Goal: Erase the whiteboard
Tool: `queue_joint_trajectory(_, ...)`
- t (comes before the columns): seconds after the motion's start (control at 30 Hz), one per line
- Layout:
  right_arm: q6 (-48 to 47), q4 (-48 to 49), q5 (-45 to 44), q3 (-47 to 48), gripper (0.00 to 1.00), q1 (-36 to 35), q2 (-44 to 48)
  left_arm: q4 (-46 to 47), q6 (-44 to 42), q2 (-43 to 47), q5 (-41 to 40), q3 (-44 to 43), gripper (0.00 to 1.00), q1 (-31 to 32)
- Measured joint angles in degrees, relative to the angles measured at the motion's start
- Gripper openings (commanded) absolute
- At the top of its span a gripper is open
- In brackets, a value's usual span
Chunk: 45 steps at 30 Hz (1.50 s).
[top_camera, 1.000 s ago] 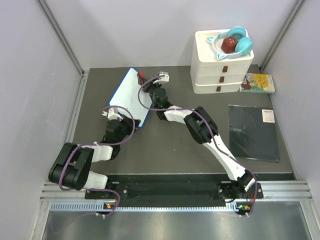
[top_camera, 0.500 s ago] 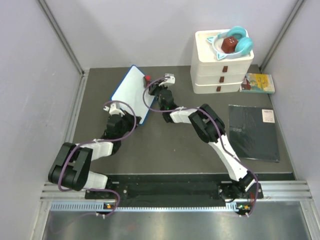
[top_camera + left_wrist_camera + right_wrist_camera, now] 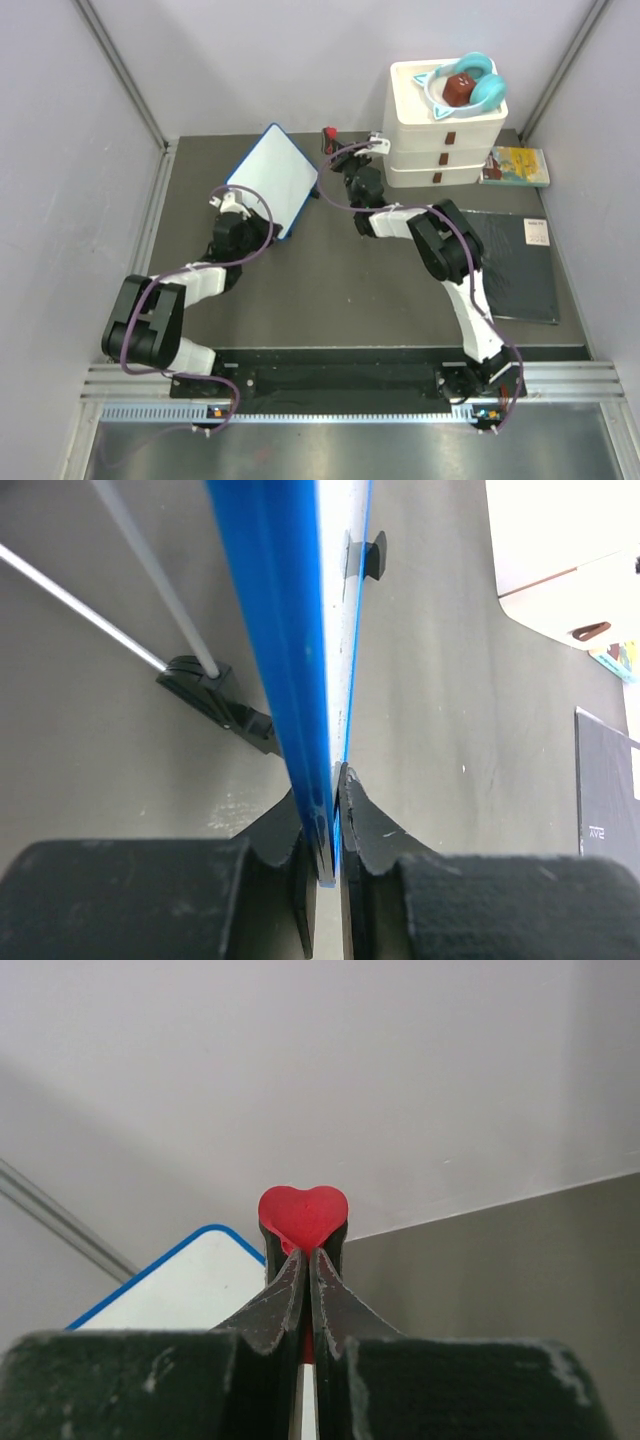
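The whiteboard (image 3: 272, 180) stands tilted up at the far left of the tabletop (image 3: 330, 290). We see the left end effector (image 3: 325, 825) squeezed tight on its near blue edge. The right end effector (image 3: 308, 1260) is closed on a red heart-shaped piece (image 3: 303, 1215), just right of the board and not touching it.

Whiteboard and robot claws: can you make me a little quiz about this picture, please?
1. True or false: the left claw is pinching the edge of the blue-framed rounded white whiteboard.
2. What shape is the small red piece held in the right claw? A) star B) heart C) ring
3. Which arm's side of the dark grey table has the flat black rectangular pad?
Key: 1 true; 2 B; 3 the right arm's side.
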<state>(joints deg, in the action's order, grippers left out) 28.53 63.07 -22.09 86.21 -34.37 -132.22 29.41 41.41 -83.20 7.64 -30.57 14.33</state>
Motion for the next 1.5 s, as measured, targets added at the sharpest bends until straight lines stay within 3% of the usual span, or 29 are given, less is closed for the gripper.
queue_joint_trajectory(0.17, -0.15, 2.84, 1.27, -6.67, 0.1, 0.0, 2.89, -1.66, -0.87, 1.4, 4.61, 0.68, 0.0, -3.58)
queue_joint_trajectory(0.6, 6.64, 9.84, 3.21, -26.38, 0.23, 0.0, 7.3, -3.28, -1.11, 3.93, 12.15, 3.13, 0.0, -10.08)
queue_joint_trajectory(0.93, 13.05, 11.1, 6.86, -34.34, 0.3, 0.0, 10.03, -2.95, -1.73, 1.77, 16.59, 2.89, 0.0, -13.81)
queue_joint_trajectory(1.13, 16.48, 10.97, 9.29, -40.76, 0.4, 0.0, 12.5, -3.34, -2.67, -1.51, 17.27, -0.31, 0.0, -13.86)
queue_joint_trajectory(1.5, 16.79, 11.1, 13.6, -43.95, 0.44, 0.0, 15.58, -8.94, -3.65, -1.95, 17.53, -4.39, 0.0, -13.84)
